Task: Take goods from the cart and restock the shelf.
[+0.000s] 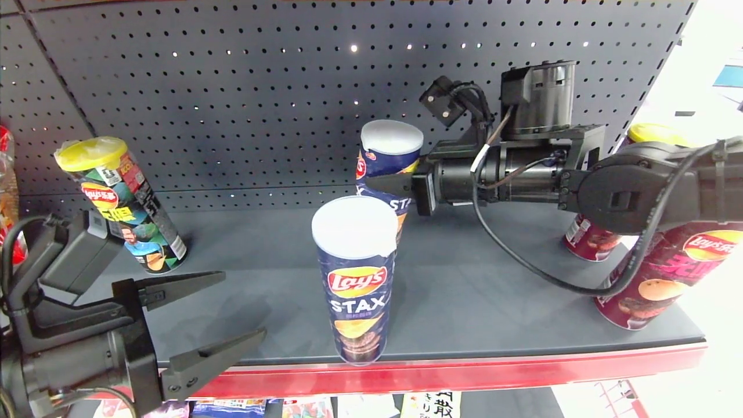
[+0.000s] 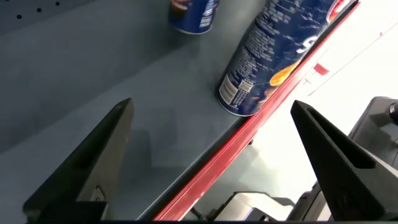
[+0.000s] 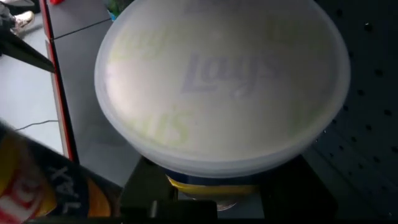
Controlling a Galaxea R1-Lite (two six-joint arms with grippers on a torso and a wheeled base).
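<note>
Hovering at the red front lip of the shelf [image 1: 464, 290], the left hand [image 1: 244, 305] has its fingers spread apart and holds nothing. Just beyond it, a front blue can [image 1: 355, 278] stands upright near the shelf edge. Behind that, the right hand [image 1: 390, 184] is clamped on a rear blue can [image 1: 390, 152] near the pegboard [image 1: 232, 87]. A yellow-lidded can [image 1: 119, 203] sits far left and maroon cans [image 1: 650, 284] far right.

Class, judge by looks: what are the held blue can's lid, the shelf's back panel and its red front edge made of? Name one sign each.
Blue can's lid: probably translucent plastic; print shows faintly through. Back panel: likely painted sheet metal, matte grey, punched with holes. Red front edge: glossy, metal or plastic, unclear.
</note>
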